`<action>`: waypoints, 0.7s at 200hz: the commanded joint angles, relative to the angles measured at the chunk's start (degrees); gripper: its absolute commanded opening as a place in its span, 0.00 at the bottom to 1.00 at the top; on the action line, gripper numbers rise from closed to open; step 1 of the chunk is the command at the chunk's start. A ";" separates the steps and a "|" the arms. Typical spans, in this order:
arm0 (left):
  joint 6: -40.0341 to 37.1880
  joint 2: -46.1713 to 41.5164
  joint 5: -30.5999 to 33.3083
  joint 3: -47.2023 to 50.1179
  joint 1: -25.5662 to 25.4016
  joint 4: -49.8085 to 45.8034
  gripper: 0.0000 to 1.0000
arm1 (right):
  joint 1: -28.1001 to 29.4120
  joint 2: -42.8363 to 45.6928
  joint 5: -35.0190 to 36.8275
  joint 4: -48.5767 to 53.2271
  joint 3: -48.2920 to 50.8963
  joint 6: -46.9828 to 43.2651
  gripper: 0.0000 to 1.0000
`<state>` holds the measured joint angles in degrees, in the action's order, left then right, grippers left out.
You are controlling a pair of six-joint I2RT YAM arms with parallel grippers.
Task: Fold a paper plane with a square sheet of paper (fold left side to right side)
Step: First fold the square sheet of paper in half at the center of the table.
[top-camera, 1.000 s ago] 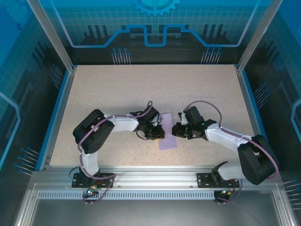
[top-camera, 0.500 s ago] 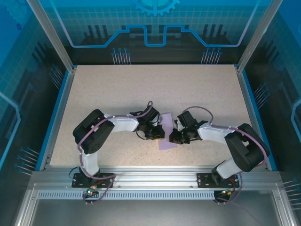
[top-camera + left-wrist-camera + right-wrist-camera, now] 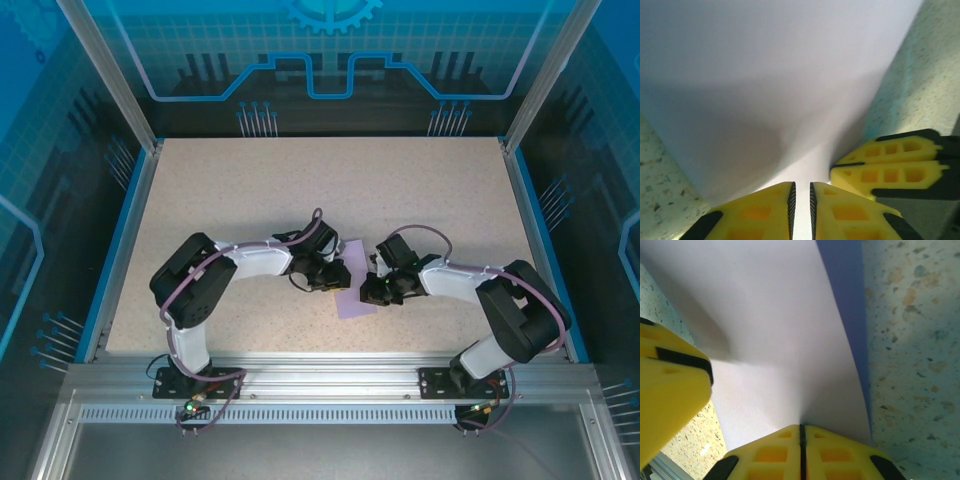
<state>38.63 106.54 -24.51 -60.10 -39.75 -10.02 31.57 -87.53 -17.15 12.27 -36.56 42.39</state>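
The square sheet of paper (image 3: 357, 302) lies on the table (image 3: 300, 190), centre-near, gripped from one side, likely so one side anchors while the other folds rightward. The left gripper (image 3: 337, 281) is not holding it, fingers (image 3: 765, 212) a slit apart. The right gripper (image 3: 372, 291) nips it with fingers (image 3: 835, 455) pressed together. Both arms reach inward, wrists low.

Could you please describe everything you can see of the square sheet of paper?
The square sheet of paper is thin, plain lavender, longer than wide from above, lying on the speckled table. It bows upward, not flat. The right gripper is shut on one edge; the left gripper, fingers a slit apart, sits at the opposite side.
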 commanded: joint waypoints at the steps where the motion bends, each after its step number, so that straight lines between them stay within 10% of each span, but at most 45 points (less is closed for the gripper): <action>1: -1.63 0.71 -3.79 -1.43 0.63 1.77 0.16 | -0.11 -2.21 2.49 6.04 1.66 -1.00 0.09; 140: -0.60 2.97 -3.02 6.60 3.81 13.86 0.06 | -1.25 -2.12 4.13 9.32 1.28 -2.89 0.08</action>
<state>38.52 109.06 -26.92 -55.46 -36.80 1.21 31.33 -87.53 -17.10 13.04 -36.75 40.91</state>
